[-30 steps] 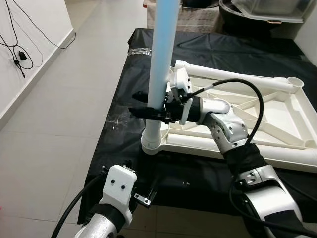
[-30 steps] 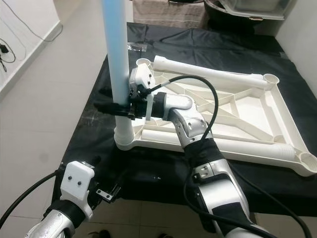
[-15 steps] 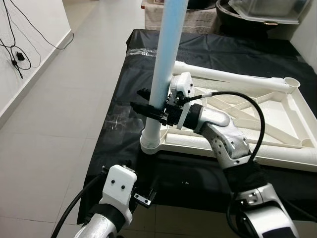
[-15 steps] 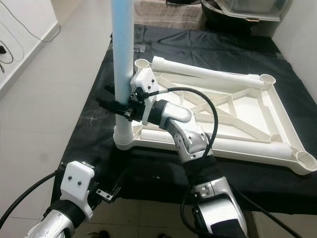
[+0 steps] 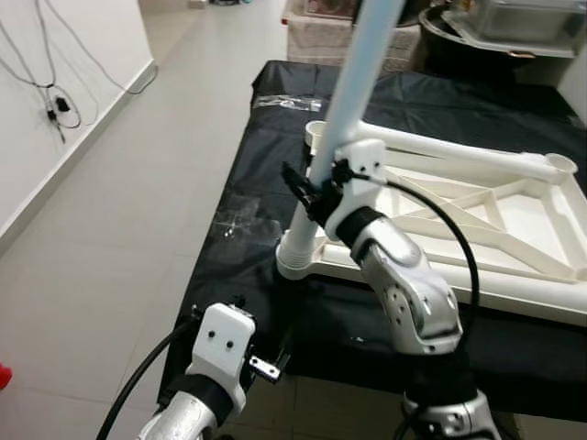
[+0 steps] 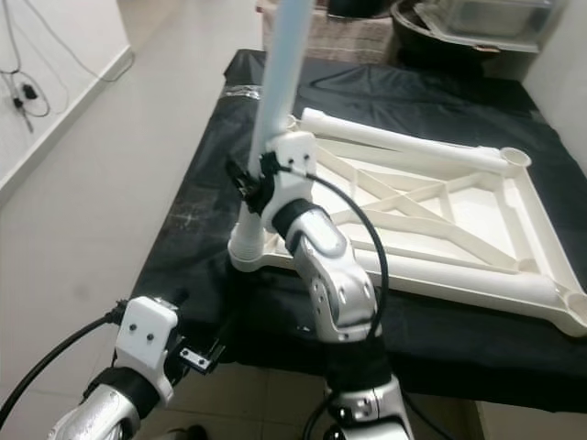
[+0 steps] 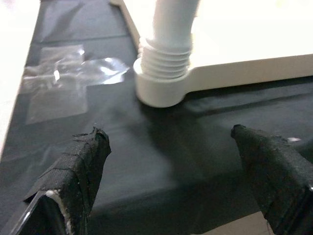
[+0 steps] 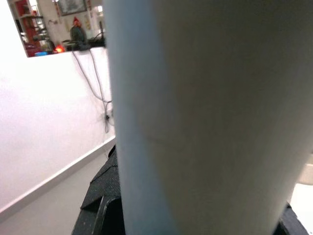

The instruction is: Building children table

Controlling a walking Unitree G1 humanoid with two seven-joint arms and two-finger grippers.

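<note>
Fingers of the right gripper point(image 5: 305, 189) stay clamped on the pale blue leg point(image 5: 353, 92), now tilted rightward in the upturned tabletop's point(image 5: 477, 220) socket at the counter's point(image 5: 238, 229) left edge. Left gripper point(image 7: 171, 161) fingers spread wide below.

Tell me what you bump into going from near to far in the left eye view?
Left end effector → table leg's socket on the black cloth → right end effector around the pale blue leg → basket.
</note>
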